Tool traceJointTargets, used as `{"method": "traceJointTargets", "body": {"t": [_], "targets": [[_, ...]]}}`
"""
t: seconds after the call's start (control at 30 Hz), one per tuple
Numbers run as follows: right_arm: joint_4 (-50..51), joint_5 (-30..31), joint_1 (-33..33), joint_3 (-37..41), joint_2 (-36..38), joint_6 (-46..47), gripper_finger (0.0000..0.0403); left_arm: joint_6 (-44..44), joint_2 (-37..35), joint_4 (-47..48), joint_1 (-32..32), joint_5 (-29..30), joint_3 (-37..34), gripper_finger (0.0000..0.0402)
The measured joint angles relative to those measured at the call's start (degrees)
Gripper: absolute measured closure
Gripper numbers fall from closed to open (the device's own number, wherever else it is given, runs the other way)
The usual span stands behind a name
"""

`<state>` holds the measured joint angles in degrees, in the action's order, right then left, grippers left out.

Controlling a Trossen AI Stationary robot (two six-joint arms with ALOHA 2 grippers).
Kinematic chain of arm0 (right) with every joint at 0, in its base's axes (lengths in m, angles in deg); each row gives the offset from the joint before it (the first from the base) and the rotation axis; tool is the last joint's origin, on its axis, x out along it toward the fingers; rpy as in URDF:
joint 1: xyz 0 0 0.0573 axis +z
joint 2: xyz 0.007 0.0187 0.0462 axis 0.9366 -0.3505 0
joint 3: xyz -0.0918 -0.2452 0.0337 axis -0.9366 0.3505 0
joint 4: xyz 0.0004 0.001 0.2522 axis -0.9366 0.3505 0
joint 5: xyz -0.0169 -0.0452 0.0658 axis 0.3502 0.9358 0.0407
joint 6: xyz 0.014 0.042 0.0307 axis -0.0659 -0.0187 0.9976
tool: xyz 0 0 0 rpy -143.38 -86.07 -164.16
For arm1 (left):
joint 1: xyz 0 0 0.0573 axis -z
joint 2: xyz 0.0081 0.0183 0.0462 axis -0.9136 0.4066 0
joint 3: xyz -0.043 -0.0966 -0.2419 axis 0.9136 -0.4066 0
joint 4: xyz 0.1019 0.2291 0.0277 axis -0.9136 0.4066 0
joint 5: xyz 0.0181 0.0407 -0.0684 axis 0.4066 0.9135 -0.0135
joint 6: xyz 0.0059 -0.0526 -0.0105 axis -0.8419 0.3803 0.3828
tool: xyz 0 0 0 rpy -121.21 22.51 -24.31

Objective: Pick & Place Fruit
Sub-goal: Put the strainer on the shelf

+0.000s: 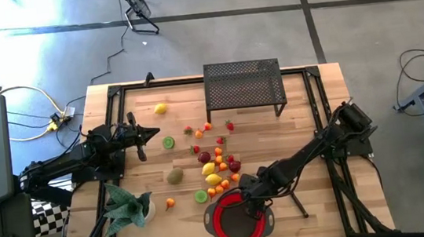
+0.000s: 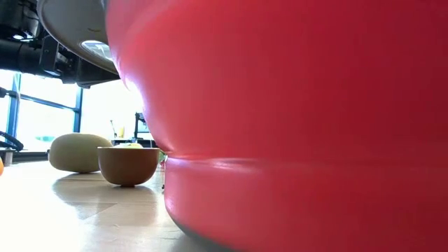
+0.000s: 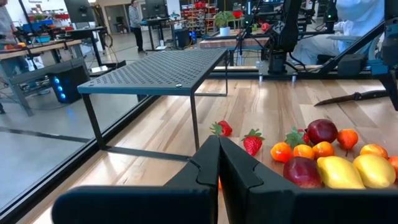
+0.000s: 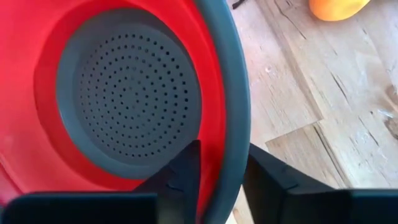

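Grey-rimmed, the red colander bowl (image 4: 134, 93) has its rim between the part-closed fingers of the right tool (image 4: 221, 171), one finger inside and one outside, at the tabletop's (image 1: 307, 124) near edge. The fruit (image 1: 215, 161) lies just beyond the bowl in a loose cluster, with one lemon (image 1: 160, 108), one lime half (image 1: 168, 143) and one kiwi (image 1: 174, 175) scattered apart. The left tool (image 3: 219, 163), fully shut and empty, hovers over the tabletop's left side near the lime half.

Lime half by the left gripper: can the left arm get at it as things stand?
Probably yes. The lime half lies on bare wood just past the shut left gripper, nothing between them; it would have to open first.
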<state>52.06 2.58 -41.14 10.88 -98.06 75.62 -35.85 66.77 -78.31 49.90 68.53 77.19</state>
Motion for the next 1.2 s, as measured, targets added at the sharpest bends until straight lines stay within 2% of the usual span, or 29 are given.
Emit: {"method": "traceJointTargets", "body": {"t": [0.2,0.37,0.83,1.1,1.2], "targets": [[-0.09,-0.02,0.00,0.00,0.03,0.02,0.0362,0.00,0.01,0.02,-0.01,0.00,0.00,0.0402],[-0.32,-0.14,0.00,-0.04,0.17,0.04,0.0387,0.00,0.01,0.02,0.00,0.00,0.00,0.0402],[-1.05,-1.46,0.00,-0.04,0.73,1.73,0.0389,0.00,0.01,0.02,0.01,0.00,0.00,0.0402],[0.93,2.51,-0.91,0.02,5.99,2.91,0.0392,-0.02,0.01,0.02,-0.01,0.00,0.00,0.0402],[1.94,2.21,-1.82,0.02,8.37,3.10,0.0393,-0.02,0.01,0.02,-0.01,0.00,0.00,0.0402]]}}
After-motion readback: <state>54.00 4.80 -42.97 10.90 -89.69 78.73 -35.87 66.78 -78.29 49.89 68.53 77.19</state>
